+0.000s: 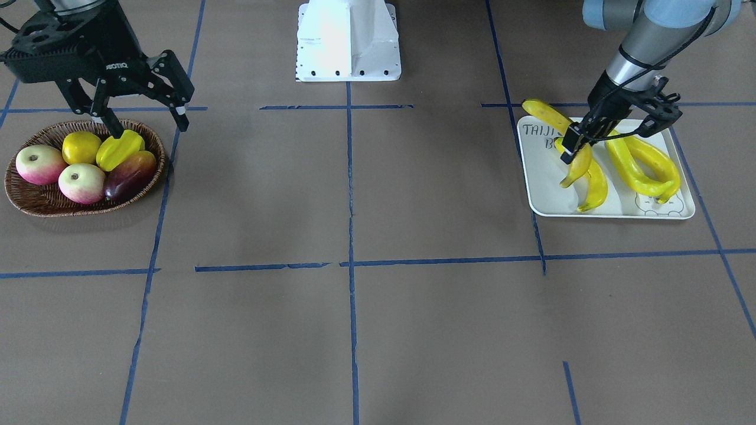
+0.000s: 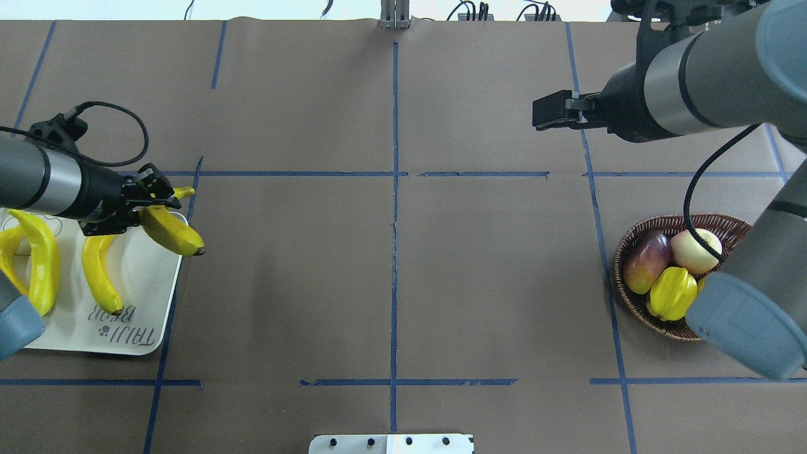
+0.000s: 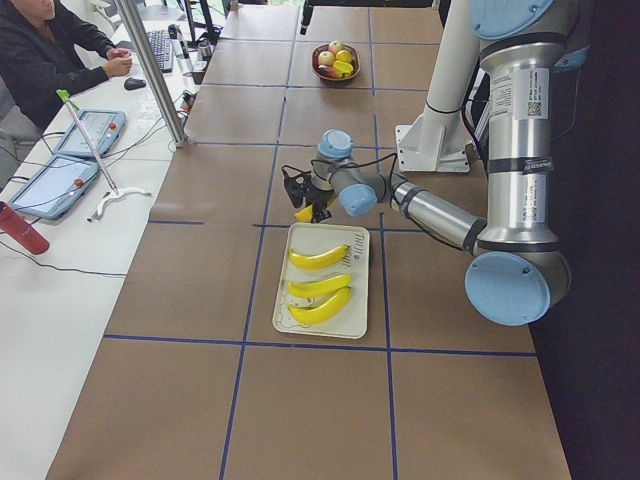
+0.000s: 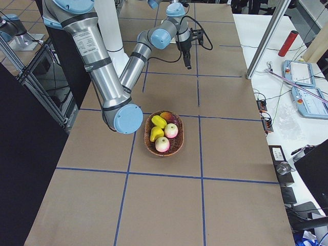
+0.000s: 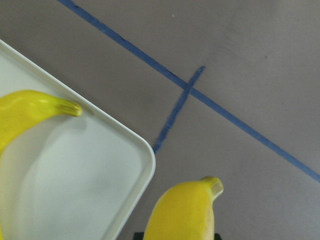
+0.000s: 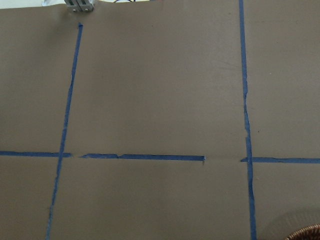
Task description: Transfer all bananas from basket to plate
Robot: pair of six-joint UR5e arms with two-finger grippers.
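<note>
- Black-fingered left tool [image 2: 144, 203] was clamped on the held banana [image 2: 171, 232], lifting it at the plate [image 2: 142, 284] edge that faced the counter's [image 2: 284, 284] middle. Most of that fruit jutted past the rim over the counter.
- Beyond it, three other bananas [image 2: 104, 271] lay flat on the plate, beside its "TAIJI BEAR" print.
- The right tool [image 1: 147, 121] hung high, jaws spread wide with nothing between them.
- The basket [image 1: 29, 203] sat at the opposite end of the counter from the plate, holding two apples [image 1: 40, 164], a round yellow fruit [image 1: 81, 147], a starfruit [image 1: 120, 149] and a dark mango [image 1: 130, 176].
- The counter was covered in brown paper crossed by blue tape lines [image 1: 349, 177], with the white robot base [image 1: 348, 41] at its edge.
- The left side view alone showed a person [image 3: 50, 50] seated at a white side table [image 3: 60, 300] with two tablets [image 3: 90, 130] and a red bottle [image 3: 20, 228].
- The left wrist view showed the held banana's stem end past the plate's rounded corner, and another banana's tip inside the rim.
- In the front view the right tool overlapped the basket's far rim. The right wrist view showed mostly paper and tape, with only a sliver of wicker in its bottom right corner.
</note>
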